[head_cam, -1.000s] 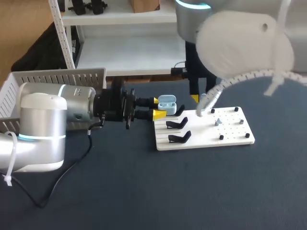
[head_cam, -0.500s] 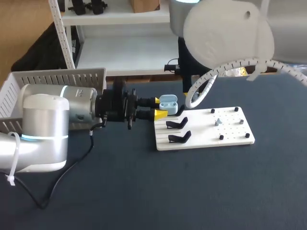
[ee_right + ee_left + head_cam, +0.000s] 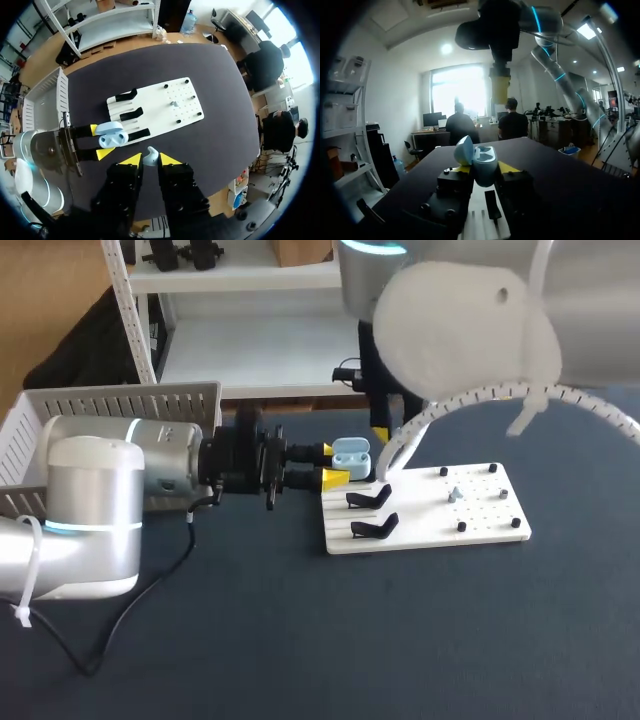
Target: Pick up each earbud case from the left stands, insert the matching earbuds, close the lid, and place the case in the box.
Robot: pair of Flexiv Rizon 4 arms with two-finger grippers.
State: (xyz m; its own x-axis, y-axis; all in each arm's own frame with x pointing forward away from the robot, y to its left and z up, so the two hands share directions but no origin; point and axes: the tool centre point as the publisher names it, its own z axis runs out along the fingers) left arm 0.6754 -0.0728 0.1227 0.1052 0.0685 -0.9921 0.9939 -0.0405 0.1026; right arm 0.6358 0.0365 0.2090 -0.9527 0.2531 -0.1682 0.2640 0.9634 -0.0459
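The left pincer (image 3: 330, 464) comes in level from the left and grips the pale-blue earbud case (image 3: 349, 454) from both sides. The case has its lid up and sits at the far-left corner of the white board (image 3: 480, 525), just above the far stand. Two black stands (image 3: 368, 499) in front of it are empty. The right pincer (image 3: 150, 160) hangs above the bench (image 3: 300, 640), a little beyond the case, its tips narrow around a pale-blue earbud (image 3: 151, 154). A small pale-blue piece (image 3: 455, 494) lies mid-board among the pegs. The slatted white box (image 3: 120, 400) stands at the bench's far-left edge, behind the left arm. Bare dark bench spreads in front of the board and to its right.
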